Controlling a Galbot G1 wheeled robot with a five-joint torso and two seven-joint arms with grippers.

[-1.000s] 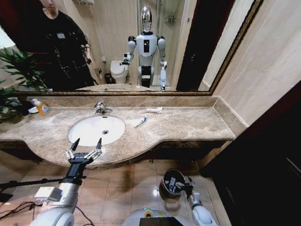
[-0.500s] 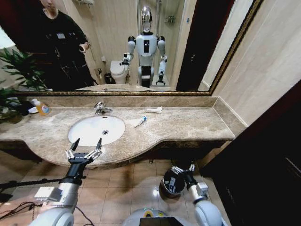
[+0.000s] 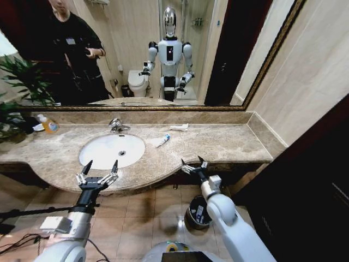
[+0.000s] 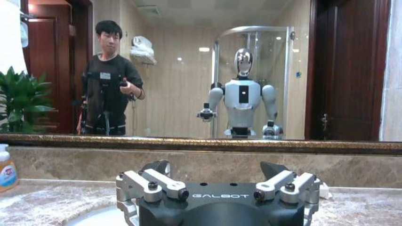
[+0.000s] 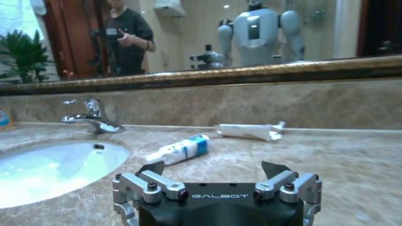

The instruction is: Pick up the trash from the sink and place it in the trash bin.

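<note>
Trash is seen on the marble countertop (image 3: 229, 143) beside the sink (image 3: 112, 150): a white tube with a blue end (image 3: 163, 141) lies just beside the basin, and a slim white packet (image 3: 179, 127) lies behind it, near the backsplash. The right gripper (image 3: 193, 166) is held at the counter's front edge, fingers spread and empty, facing both items. The left gripper (image 3: 97, 173) is held at the counter edge in front of the basin, likewise spread with nothing between its fingers. The trash bin (image 3: 197, 213) stands on the floor tiles below the counter, partly hidden by the right arm.
</note>
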